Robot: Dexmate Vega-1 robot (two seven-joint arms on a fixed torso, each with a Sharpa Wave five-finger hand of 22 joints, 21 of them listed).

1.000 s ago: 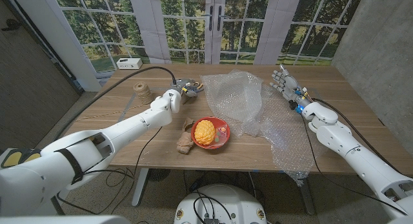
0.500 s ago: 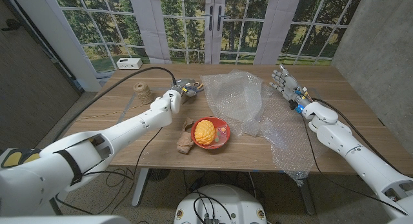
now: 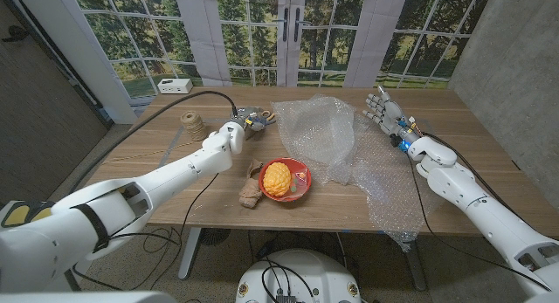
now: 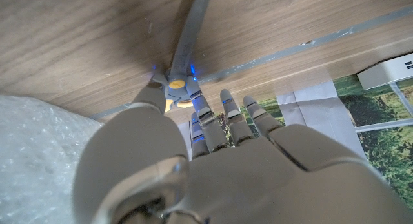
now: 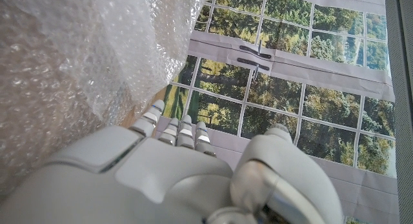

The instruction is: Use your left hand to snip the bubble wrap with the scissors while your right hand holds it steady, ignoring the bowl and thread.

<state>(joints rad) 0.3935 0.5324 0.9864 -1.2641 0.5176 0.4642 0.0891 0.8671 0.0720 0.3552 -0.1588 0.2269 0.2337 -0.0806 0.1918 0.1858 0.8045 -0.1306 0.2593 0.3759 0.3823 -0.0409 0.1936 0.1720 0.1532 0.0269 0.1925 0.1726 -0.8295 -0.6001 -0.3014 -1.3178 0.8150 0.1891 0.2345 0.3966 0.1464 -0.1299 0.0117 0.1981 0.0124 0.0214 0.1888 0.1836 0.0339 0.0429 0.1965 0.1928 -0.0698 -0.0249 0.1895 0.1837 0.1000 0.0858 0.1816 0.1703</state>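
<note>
Your left arm reached from the near left corner diagonally across the wooden surface (image 3: 454, 120), and your left hand (image 3: 247, 122) sat at the far middle, just left of the bubble wrap (image 3: 336, 146). In the left wrist view that hand's fingers (image 4: 222, 121) pointed forward, and its fingertips met the scissors (image 4: 184, 46) at the yellow-and-grey pivot, with the grey blades running away over the wood. Whether the fingers had actually closed around the handles, I could not tell; the back of the hand hid them.

Your right arm came in from the near right corner, and your right hand (image 3: 386, 109) stood at the far right edge of the bubble wrap with its fingers spread and pointing away from you, holding nothing. In the right wrist view the fingers (image 5: 174, 130) were close to a raised fold of the wrap, but contact was not clear.

The bubble wrap lay crumpled across the middle and right of the surface, one end trailing over the near edge. The red bowl (image 3: 301, 174) with a yellow object inside sat near the front, just left of the wrap. The spool of thread (image 3: 191, 125) stood at the far left, well apart from the wrap.
</note>
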